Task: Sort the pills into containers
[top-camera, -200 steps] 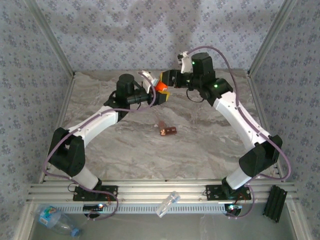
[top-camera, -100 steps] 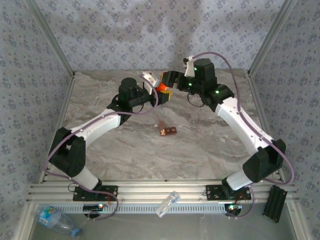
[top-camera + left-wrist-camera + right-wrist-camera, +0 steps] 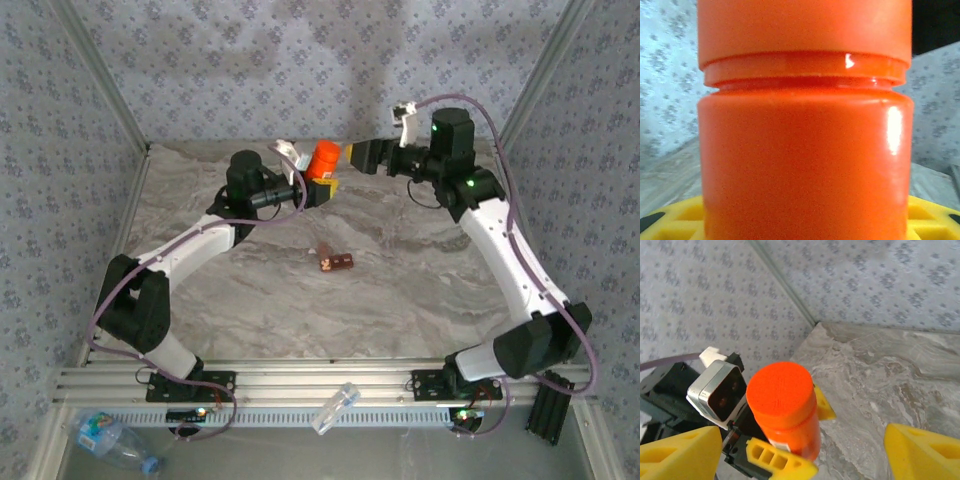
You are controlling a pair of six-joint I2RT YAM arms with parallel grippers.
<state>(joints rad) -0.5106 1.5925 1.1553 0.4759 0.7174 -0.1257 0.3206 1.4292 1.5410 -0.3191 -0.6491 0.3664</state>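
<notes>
**Right gripper off the cap, bottle left in my left gripper**

A second earlier my right gripper (image 3: 361, 155) had been closed in against the orange pill bottle (image 3: 323, 158). By this moment it had let go and drawn back to the right, its jaws spread wide with nothing in them. It sat just beside the bottle, with a gap between them. My right arm reached up the right side of the tabletop (image 3: 400, 290), its forearm angled in toward the far centre.

My left arm stretched diagonally from the near left toward the far centre. My left gripper (image 3: 310, 172) was clamped on the bottle's lower body, holding it roughly upright with its cap on, above the far middle of the tabletop.

The left wrist view showed the bottle (image 3: 805, 150) at close range: glossy orange, with a ridge under the cap and yellow finger pads at the bottom corners. I could read no writing on it there.

The right wrist view looked down on the flat cap of the bottle (image 3: 785, 405). It showed a pale strip low on the bottle's side, too small to read, and my own yellow fingers (image 3: 680, 455) far apart. The left wrist's silver camera (image 3: 717, 390) sat beside the bottle.

From above, small brown pieces (image 3: 335, 262) lay mid-tabletop. A clear water bottle (image 3: 110, 438) lay at the near left, its blue label unreadable.
</notes>
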